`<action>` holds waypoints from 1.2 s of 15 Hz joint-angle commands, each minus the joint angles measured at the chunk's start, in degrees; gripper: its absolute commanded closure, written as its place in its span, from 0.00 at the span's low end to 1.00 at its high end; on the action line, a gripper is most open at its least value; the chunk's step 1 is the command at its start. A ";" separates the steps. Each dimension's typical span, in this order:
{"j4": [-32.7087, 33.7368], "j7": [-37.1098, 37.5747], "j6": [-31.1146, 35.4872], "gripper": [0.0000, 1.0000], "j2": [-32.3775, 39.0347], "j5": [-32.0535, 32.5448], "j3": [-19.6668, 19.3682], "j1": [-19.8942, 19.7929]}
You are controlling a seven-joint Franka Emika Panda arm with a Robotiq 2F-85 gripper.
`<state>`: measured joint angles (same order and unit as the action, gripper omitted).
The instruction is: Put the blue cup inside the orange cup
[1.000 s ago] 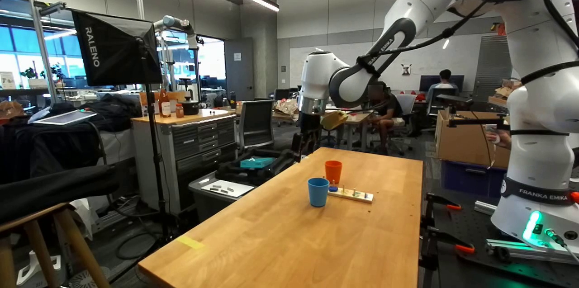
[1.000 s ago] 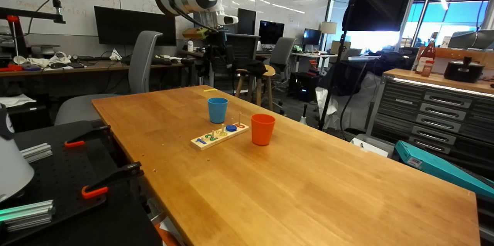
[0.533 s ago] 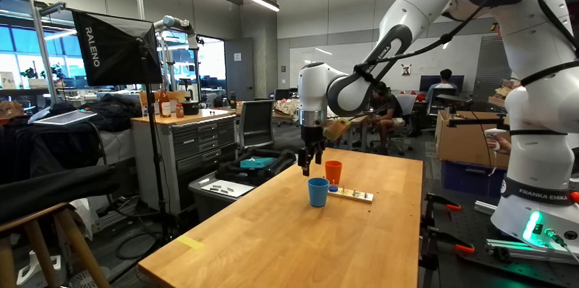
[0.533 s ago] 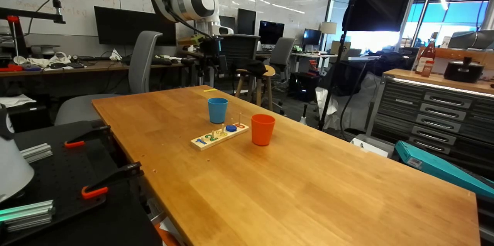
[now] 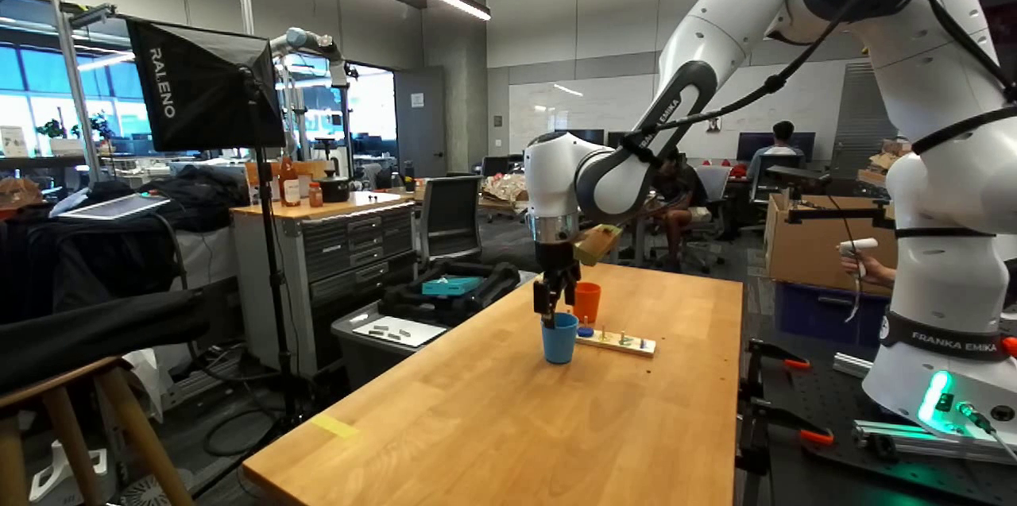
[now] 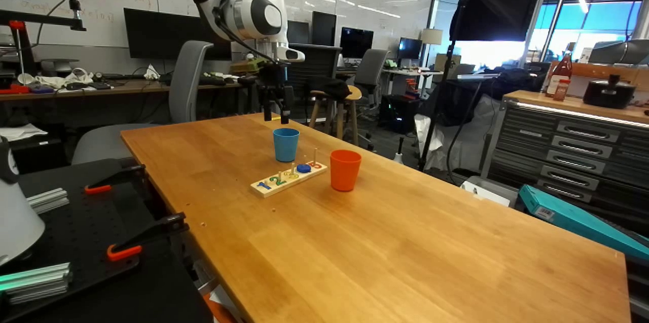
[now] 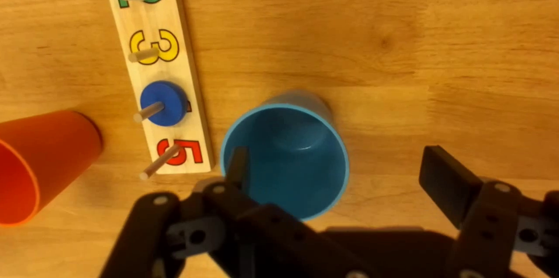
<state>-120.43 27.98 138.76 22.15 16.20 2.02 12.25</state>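
Note:
The blue cup (image 5: 559, 345) stands upright on the table, also in an exterior view (image 6: 286, 145) and in the wrist view (image 7: 292, 164). The orange cup (image 6: 345, 172) stands upright apart from it, on the far side of a numbered wooden strip; in the wrist view it is cut by the left edge (image 7: 56, 147). My gripper (image 6: 276, 117) is open and empty, pointing down just above the blue cup's rim. In the wrist view (image 7: 339, 171) one finger overlaps the cup's opening near its left rim. The other finger (image 7: 447, 182) is over bare wood right of the cup.
The wooden strip (image 6: 274, 188) with upright pegs and a blue disc (image 7: 168, 103) lies between the cups, close to the blue one. Black clamps with orange ends (image 6: 124, 252) hold the robot-side table edge. Yellow tape (image 5: 335, 425) marks the table top.
My gripper has come down from a little higher to just above the blue cup. The cups and strip have not moved.

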 commanded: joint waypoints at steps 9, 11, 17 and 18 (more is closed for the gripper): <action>2.18 3.49 3.07 0.00 4.90 -0.16 -1.83 3.77; 3.36 3.83 3.29 0.00 5.71 -0.40 -2.27 3.81; 4.79 4.23 4.26 0.27 7.32 -0.32 -3.54 3.76; 4.76 4.02 4.32 0.34 7.55 -0.62 -3.51 3.66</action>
<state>-117.40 31.24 141.86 27.55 16.20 -0.05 14.70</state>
